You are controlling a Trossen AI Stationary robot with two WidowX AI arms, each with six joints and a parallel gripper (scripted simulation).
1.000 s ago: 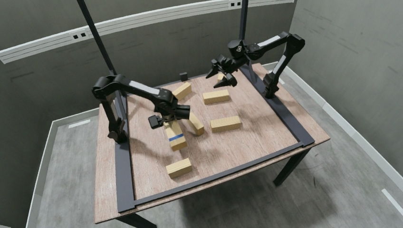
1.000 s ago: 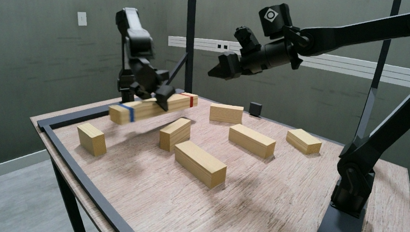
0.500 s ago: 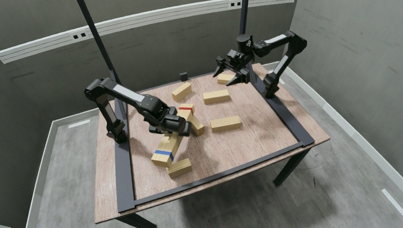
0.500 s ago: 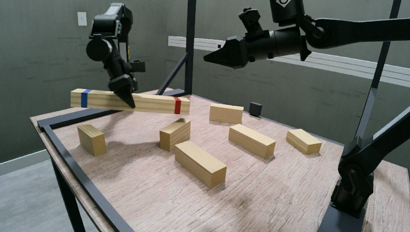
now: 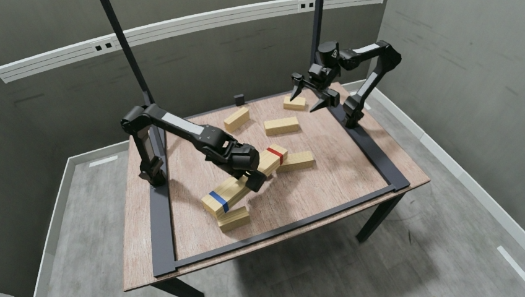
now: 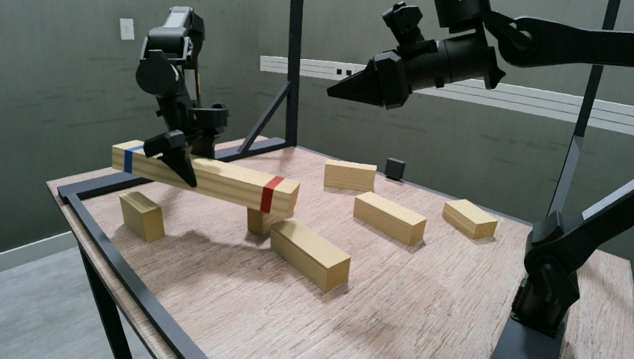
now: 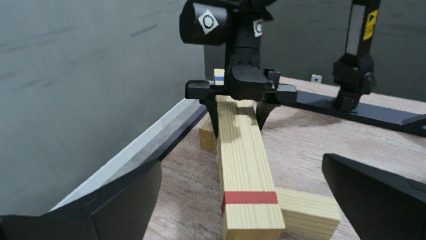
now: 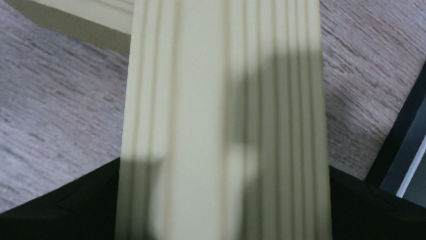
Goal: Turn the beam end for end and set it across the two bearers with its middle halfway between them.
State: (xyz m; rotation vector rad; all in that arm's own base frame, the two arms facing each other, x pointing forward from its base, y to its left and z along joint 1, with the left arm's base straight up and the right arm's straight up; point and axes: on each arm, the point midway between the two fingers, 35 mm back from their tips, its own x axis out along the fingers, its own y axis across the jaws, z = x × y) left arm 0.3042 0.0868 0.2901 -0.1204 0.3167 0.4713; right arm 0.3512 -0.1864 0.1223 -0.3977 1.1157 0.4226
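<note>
1. Beam [image 5: 229,189] [image 6: 226,177] [image 7: 245,155] [image 8: 200,100], one, banded blue and red: aloft, slanting; blue end toward the corner between the railed long edge and the right arm's short edge, red end toward the bench's middle.
2. Right gripper [image 5: 247,180] [image 6: 193,181] [image 7: 239,130] [image 8: 225,167]: fingers well parted, clasping the beam's sides near mid-length.
3. Left gripper [image 5: 301,105] [image 6: 330,90] [image 7: 242,160]: spread wide, holding nothing, above the opposite short edge's side.
4. Blocks, loose: one [image 5: 235,220] [image 6: 142,218] nearest the railed edge; another [image 6: 258,220] below the red end. Probably the bearers; not certain.
5. Step in hand, by judgement: turning and lining up. Completion of the end-for-end turn: cannot tell.
6. Next: square and centre the beam, lower it level, then release without nudging either bearer.

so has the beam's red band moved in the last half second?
Yes. In the top view the red band shifted right and down, away from the small black cube.
</note>
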